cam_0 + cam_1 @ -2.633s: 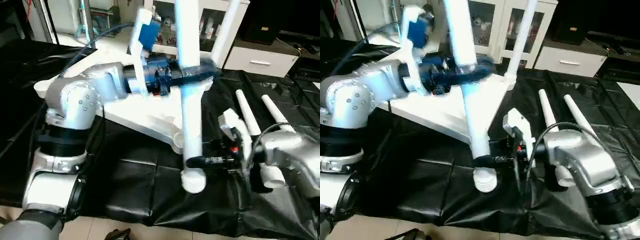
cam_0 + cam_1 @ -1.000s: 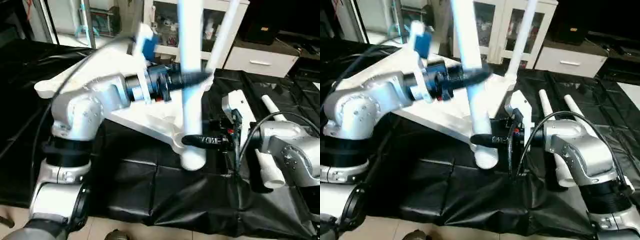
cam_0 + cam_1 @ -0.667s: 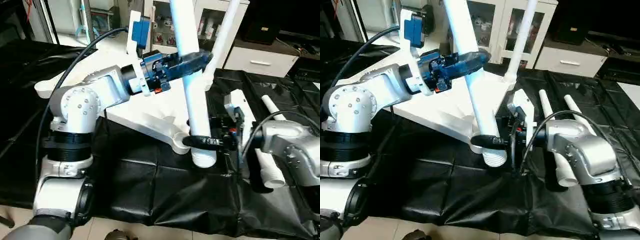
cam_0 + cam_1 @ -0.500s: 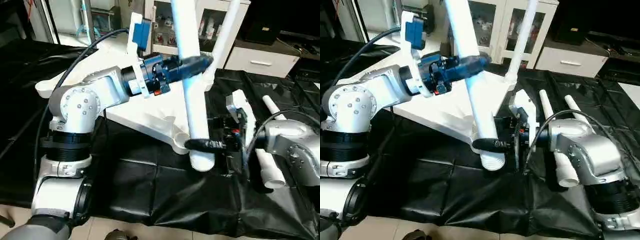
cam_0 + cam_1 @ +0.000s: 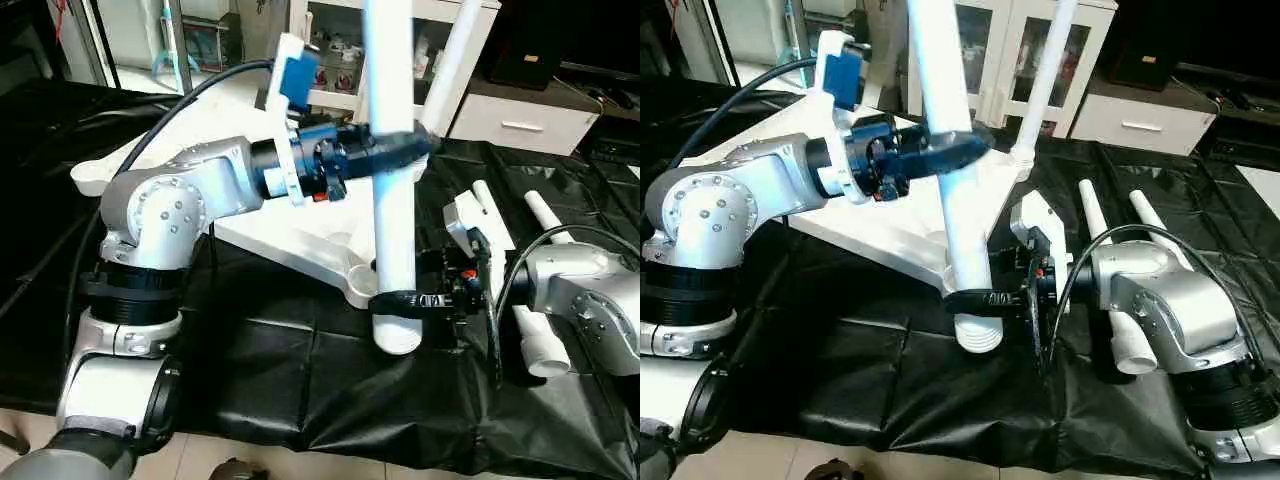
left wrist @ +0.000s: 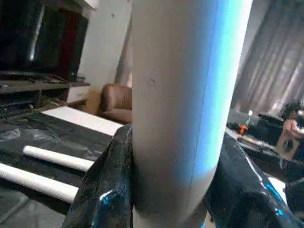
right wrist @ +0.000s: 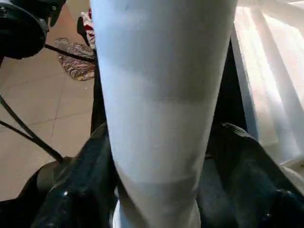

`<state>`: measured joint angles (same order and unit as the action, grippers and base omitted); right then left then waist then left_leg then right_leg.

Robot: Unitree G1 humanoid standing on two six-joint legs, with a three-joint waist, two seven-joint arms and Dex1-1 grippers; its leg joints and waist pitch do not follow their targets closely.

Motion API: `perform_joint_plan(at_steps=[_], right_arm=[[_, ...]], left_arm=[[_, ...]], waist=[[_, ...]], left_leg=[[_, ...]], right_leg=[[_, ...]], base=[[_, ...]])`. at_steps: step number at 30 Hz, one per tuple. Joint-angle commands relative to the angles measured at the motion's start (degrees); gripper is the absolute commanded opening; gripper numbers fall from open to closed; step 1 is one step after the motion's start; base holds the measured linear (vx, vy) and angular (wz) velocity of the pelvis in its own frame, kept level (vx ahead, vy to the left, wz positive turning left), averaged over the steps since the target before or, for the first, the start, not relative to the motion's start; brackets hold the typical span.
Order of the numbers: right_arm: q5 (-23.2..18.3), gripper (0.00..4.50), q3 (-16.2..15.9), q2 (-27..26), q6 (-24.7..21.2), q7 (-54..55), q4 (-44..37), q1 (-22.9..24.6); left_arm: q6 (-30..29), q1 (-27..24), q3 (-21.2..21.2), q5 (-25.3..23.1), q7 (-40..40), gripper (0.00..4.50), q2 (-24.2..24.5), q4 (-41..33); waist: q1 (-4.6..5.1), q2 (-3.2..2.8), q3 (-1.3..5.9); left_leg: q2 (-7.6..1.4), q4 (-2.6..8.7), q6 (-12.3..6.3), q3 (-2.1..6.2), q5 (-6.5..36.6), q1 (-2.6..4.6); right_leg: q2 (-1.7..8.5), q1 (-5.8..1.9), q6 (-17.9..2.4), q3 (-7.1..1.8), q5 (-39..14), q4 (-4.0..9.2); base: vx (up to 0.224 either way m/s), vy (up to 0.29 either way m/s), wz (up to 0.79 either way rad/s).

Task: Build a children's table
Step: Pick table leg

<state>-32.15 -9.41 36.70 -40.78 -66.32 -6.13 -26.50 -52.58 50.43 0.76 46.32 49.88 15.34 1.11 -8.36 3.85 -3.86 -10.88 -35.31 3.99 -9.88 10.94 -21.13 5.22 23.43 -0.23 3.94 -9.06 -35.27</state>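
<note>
The children's table top (image 5: 290, 238) lies upside down on the black cloth, with one white leg (image 5: 448, 70) standing in its far corner. I hold another long white leg (image 5: 393, 230) almost upright with my left gripper. My left gripper (image 5: 395, 150) is shut on its middle, its fingers (image 6: 102, 190) hugging the tube. My right gripper (image 5: 400, 300) is loose around it just above the ribbed lower end (image 5: 978, 335). That end hangs over the cloth, just in front of the near corner socket (image 5: 357, 282). Two loose legs (image 5: 492, 220) (image 5: 548, 215) lie to the right.
Black cloth (image 5: 300, 380) covers the work surface and ends at the front, where the floor (image 5: 250, 462) shows. White glass-door cabinets (image 5: 990, 50) and a low drawer unit (image 5: 520, 120) stand behind. My right forearm (image 5: 585, 300) lies over the loose legs' middles.
The held leg tilted with its top to the left and has come back to nearly upright. Its lower end shifted a little up. Both grippers stayed around it.
</note>
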Motion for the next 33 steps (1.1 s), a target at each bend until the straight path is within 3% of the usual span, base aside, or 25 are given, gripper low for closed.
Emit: perform_joint_plan(at_steps=[1,9,22,23,24,25,31,33], right_arm=[[-0.15,2.66,0.38,0.36,-0.34,-0.13,-0.61,-0.24],[0.21,1.93,-0.51,0.95,-0.45,-0.89,-0.98,0.01],[1.54,1.85,-0.49,0.50,0.56,0.27,-0.79,0.58],[1.67,1.85,-0.24,0.28,0.60,0.73,-0.63,0.59],[1.73,1.85,-0.06,0.13,0.64,1.05,-0.57,0.64],[1.77,1.85,0.22,-0.09,0.83,1.48,-0.47,0.69],[2.30,1.85,3.31,-1.82,1.97,5.91,0.94,0.82],[2.73,1.85,4.05,-2.29,2.30,7.38,1.48,0.85]], left_arm=[[0.38,0.29,1.59,-0.70,1.28,1.72,0.24,-1.80],[1.01,0.20,3.18,-1.55,2.59,1.72,0.53,-2.15],[2.49,0.38,5.12,-4.61,2.07,1.72,1.78,-2.60],[1.96,0.28,4.41,-4.04,1.69,2.28,1.61,-2.39],[1.58,0.22,3.83,-3.76,1.18,2.42,1.49,-2.13],[1.54,-0.08,3.85,-3.67,1.88,2.42,2.09,-2.46],[2.05,-1.39,2.07,-3.25,1.97,2.87,3.38,-2.46],[2.98,-2.09,1.98,-3.90,2.55,3.07,4.27,-2.53]], waist=[[-0.07,-0.11,4.26],[0.03,-0.23,4.27],[0.05,-0.32,4.28],[0.06,-0.45,4.31],[0.08,-0.59,4.29],[0.12,-0.46,4.29],[0.26,-1.20,4.33],[0.27,-1.21,4.36]], left_leg=[[-2.05,4.65,1.98,0.55,10.93,0.61],[-2.07,4.65,2.17,0.54,10.90,0.69],[-2.05,4.67,2.27,0.55,11.00,0.69],[-2.05,4.67,2.32,0.58,11.08,0.69],[-2.06,4.68,2.43,0.60,11.18,0.70],[-2.04,4.66,2.46,0.56,11.41,0.72],[-1.99,4.75,3.14,0.66,12.59,0.84],[-1.99,4.78,3.27,0.67,12.41,0.86]], right_leg=[[3.22,-3.03,-9.77,-2.27,-15.84,3.78],[3.18,-3.01,-10.11,-2.30,-15.27,3.68],[3.16,-3.03,-9.99,-2.31,-15.12,3.70],[3.18,-3.05,-10.08,-2.31,-15.09,3.66],[3.14,-3.01,-10.26,-2.29,-14.75,3.62],[3.13,-3.03,-10.35,-2.28,-14.72,3.67],[3.07,-2.91,-10.49,-2.23,-14.58,3.70],[2.93,-2.97,-10.62,-2.22,-13.71,3.55]], base=[[0.000,0.000,0.00],[0.000,0.000,0.00],[0.000,0.000,0.00],[0.000,0.000,0.00],[0.000,0.000,0.00],[0.000,0.000,0.00],[0.000,0.000,0.00],[0.000,0.000,0.00]])
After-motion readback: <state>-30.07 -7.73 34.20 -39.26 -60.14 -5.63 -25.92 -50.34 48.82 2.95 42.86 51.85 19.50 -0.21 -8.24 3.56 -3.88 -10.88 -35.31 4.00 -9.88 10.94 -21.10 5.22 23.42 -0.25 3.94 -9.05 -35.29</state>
